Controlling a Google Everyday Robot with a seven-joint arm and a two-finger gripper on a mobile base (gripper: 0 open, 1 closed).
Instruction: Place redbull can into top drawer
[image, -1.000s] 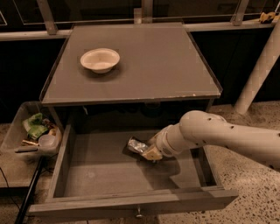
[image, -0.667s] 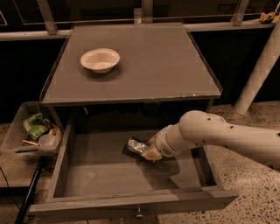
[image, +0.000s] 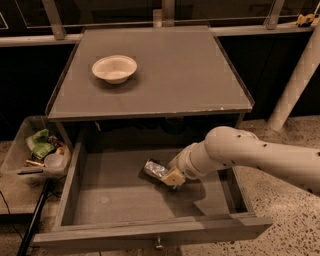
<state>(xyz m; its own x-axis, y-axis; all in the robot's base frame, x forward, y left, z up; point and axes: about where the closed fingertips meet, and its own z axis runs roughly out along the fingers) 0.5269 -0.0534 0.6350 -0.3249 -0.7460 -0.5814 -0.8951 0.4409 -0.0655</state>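
The redbull can is a small silver can inside the open top drawer, just above the middle of its floor. My gripper reaches down into the drawer from the right and is opening at the can's right end. The can sticks out to the upper left of the tan fingertips. The white arm crosses over the drawer's right wall. The drawer is pulled out below the tabletop, and its small knob shows on the front panel.
A white bowl sits on the grey tabletop at the back left. A clear plastic bin of clutter stands left of the drawer. A white pole leans at the right. A dark rod runs along the lower left.
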